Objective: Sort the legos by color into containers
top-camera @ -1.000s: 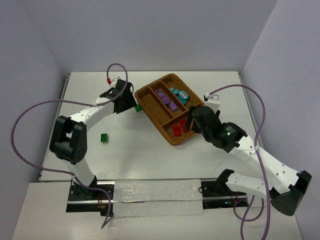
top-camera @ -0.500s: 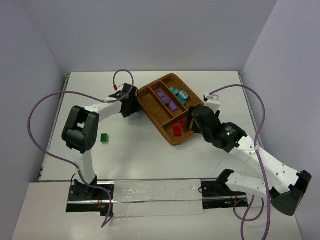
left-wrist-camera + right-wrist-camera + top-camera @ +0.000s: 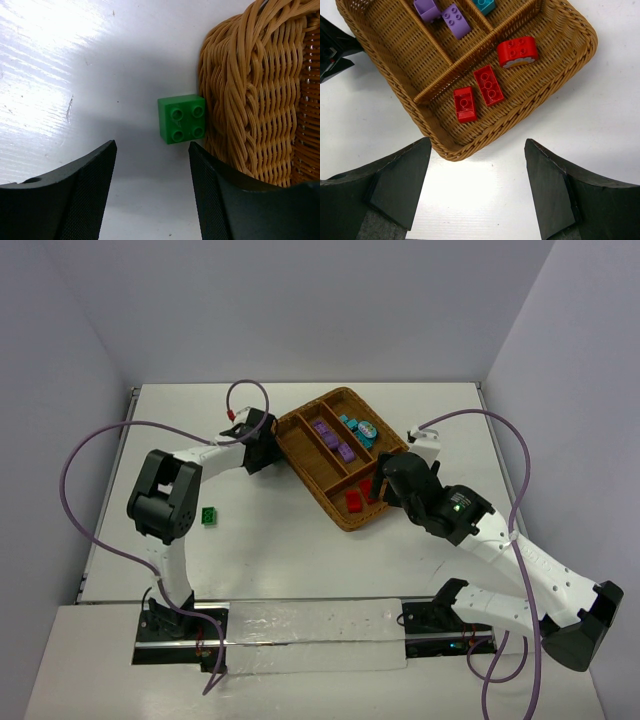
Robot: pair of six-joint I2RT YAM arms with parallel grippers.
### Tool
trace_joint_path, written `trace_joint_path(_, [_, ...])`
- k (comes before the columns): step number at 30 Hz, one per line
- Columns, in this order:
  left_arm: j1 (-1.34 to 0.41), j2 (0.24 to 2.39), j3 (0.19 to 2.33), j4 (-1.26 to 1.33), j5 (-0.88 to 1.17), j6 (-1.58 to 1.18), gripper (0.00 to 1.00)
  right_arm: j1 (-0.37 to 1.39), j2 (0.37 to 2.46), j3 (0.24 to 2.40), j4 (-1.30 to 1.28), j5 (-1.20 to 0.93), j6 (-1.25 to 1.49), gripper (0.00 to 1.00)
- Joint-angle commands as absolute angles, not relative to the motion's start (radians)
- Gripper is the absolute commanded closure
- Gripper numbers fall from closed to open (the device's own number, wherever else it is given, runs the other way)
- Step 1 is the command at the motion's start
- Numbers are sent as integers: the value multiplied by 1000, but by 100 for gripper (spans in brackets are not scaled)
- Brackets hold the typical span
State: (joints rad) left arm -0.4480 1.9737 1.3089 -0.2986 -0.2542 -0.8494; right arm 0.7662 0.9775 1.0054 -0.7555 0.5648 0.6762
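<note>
Robotics lab cell, white table walled by plain pale panels (three sides), two bolted arms, purple cables.

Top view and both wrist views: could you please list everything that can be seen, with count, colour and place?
tray: one, brown wicker, four compartments, on the table.
red bricks: three, red, in the crosswise compartment.
purple bricks: at least two, purple, in the middle long compartment.
teal bricks: at least two, teal, in the outer long compartment beside the purple ones.
green brick: one, green, on the table right beside the tray's outer wall.
second green brick: one, green, alone on the table near the left arm.
table: one, white.
left gripper: one, black, open, just short of the green brick.
right gripper: one, black, open, above the tray's red end.
</note>
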Motion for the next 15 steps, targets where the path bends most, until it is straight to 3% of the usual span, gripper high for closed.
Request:
trace_joint_path(1, [-444, 1916, 1297, -230, -286, -839, 30, 775, 972, 1001, -753, 593, 692, 17])
trace_joint_path(15, [-432, 1970, 1344, -256, -322, -838, 33, 776, 974, 1000, -754, 594, 690, 17])
